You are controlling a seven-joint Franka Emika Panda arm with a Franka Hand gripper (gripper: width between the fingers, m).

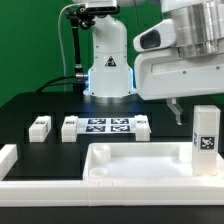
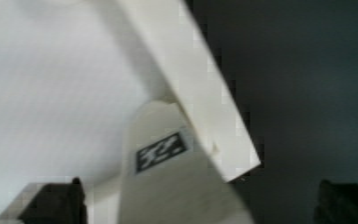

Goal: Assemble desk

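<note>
The white desk top (image 1: 120, 172) lies at the front of the table with its raised rim up. One white leg (image 1: 206, 131) with a black-and-white tag stands upright at its corner on the exterior view's right. My gripper (image 1: 186, 106) hangs just above that leg. In the wrist view the tagged leg (image 2: 172, 150) sits between the dark fingertips (image 2: 55, 203), with a gap on each side, and the desk top (image 2: 51, 80) lies beside it. The jaws stand open and hold nothing. Three more legs (image 1: 39, 126) (image 1: 69, 128) (image 1: 142, 126) lie behind the desk top.
The marker board (image 1: 105, 127) lies between the loose legs in front of the robot base (image 1: 108, 70). A long white border rail (image 1: 14, 160) runs along the exterior view's left and the front edge. The table is black.
</note>
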